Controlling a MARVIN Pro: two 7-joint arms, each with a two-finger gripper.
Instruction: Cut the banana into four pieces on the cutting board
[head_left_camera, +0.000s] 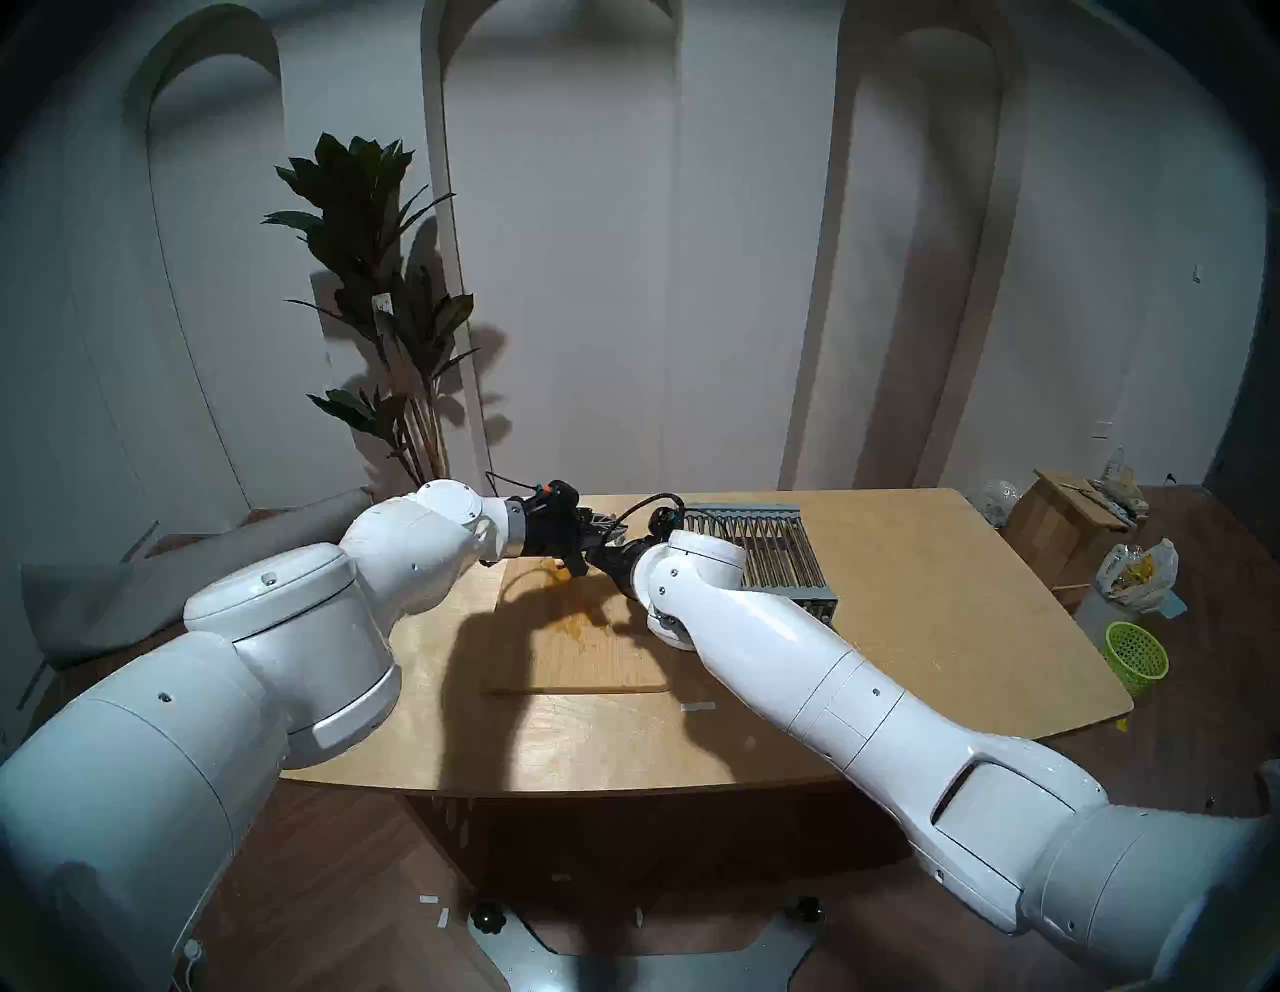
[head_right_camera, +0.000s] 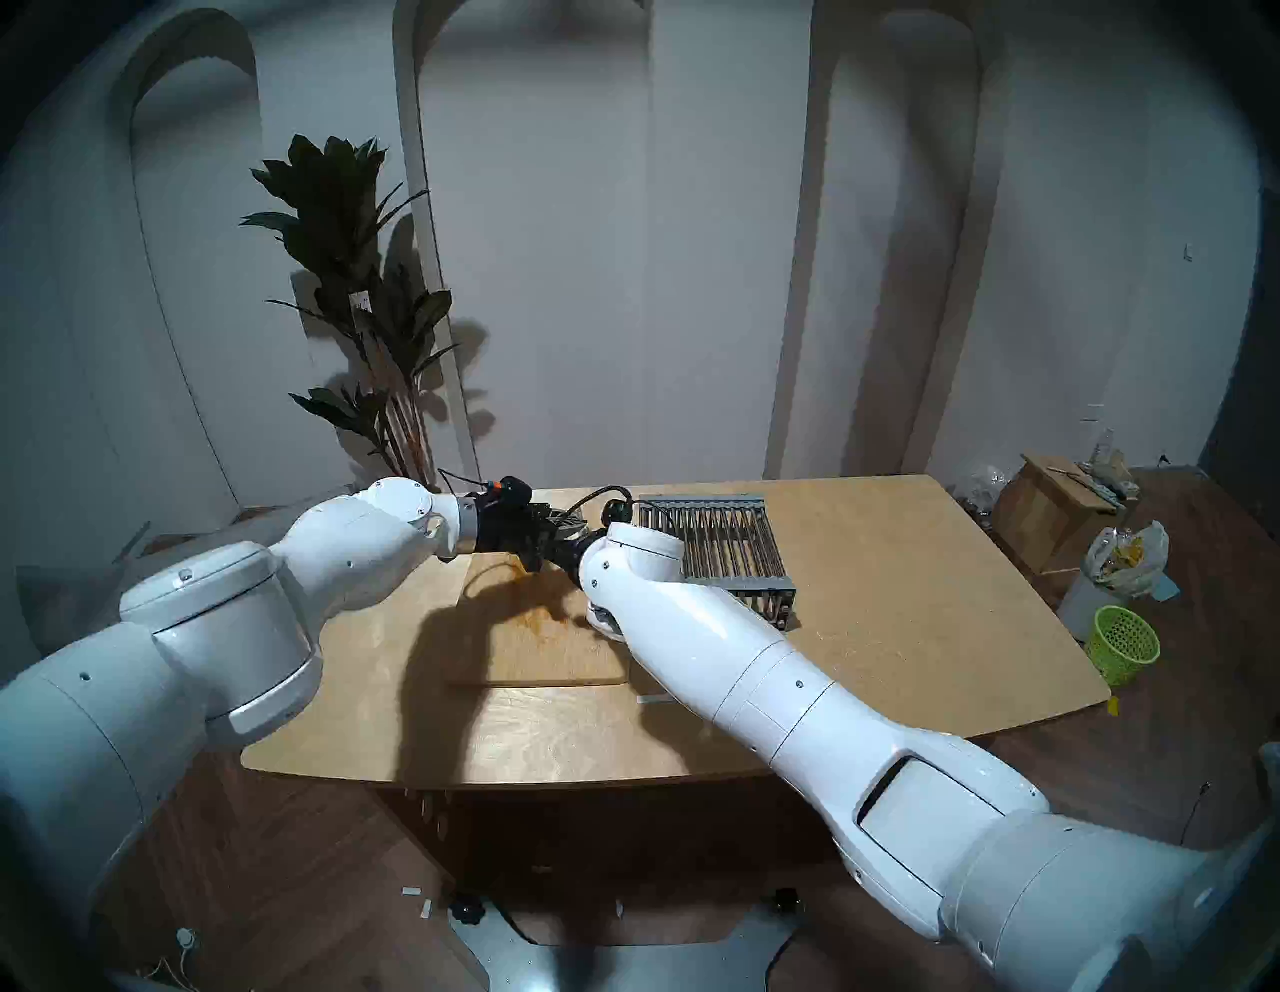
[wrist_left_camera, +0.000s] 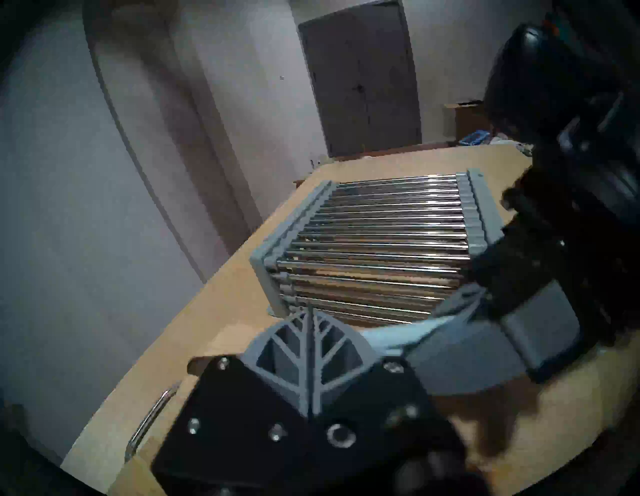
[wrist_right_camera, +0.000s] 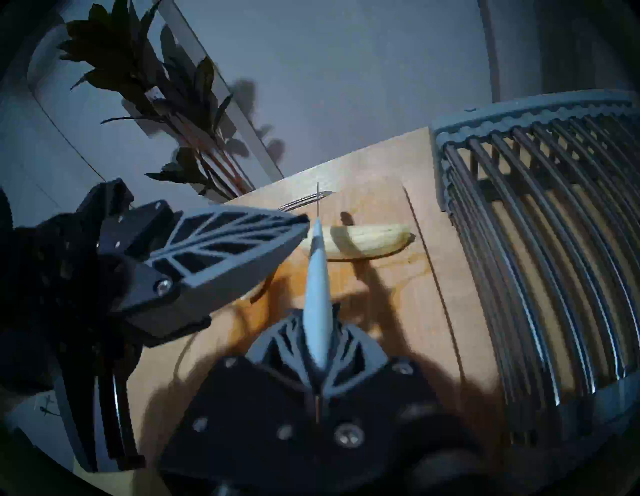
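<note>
**Zero cuts showed on the banana while the knife stood over it**

None of the four pieces was visible when you looked through the right wrist camera. The banana (wrist_right_camera: 374, 239) lay on its side at the far part of the cutting board (wrist_right_camera: 377, 294), near the grey rack (wrist_right_camera: 536, 225), and its exposed length looked unbroken. So by my reading all the cutting was left to do.

Your right gripper (wrist_right_camera: 317, 311) was pinched on a pale blue knife (wrist_right_camera: 317, 277), seen edge-on, with its tip pointing toward the fruit. Your left gripper (wrist_right_camera: 298, 225) had its fingers pressed together and held nothing. It hung just beside the near-left end of the banana.

Several things stayed uncertain for you. A dark band crossed the banana, and it read as a shadow, though a cut there could not be ruled out. The left fingers covered the fruit's other end, so its full length was hidden. Whether the blade touched the banana was unclear. In both head views the two wrists blocked the fruit and the knife entirely, leaving only the stained board and the table (head_left_camera: 900, 623) showing
</note>
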